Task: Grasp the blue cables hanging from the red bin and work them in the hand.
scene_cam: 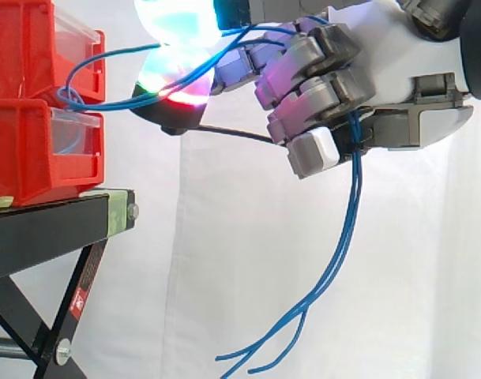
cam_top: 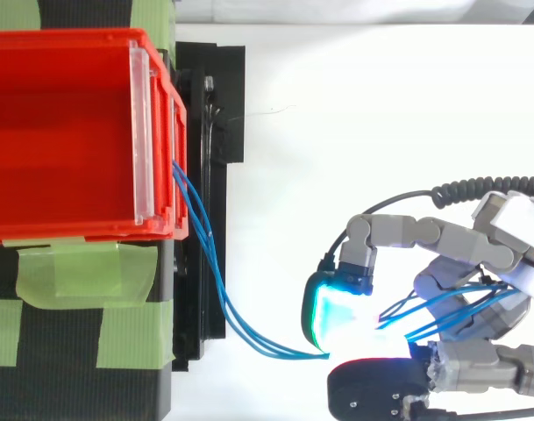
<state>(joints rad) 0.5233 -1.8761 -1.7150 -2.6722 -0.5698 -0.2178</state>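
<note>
White curtain [scene_cam: 224, 253] | hand [scene_cam: 382, 75] curled round blue cables [scene_cam: 354, 197] | side view: ends dangling below.

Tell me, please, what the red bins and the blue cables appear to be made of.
The red bins look like moulded plastic: uniform colour, smooth glossy walls, with a clear, probably plastic, front panel. The blue cables seem to be thin wire in plastic or rubber sheathing: they bend in soft curves and hang limp; the core cannot be seen.

No print can be read (the red sticker [scene_cam: 80, 295] on the stand leg [scene_cam: 69, 321] is illegible).
</note>
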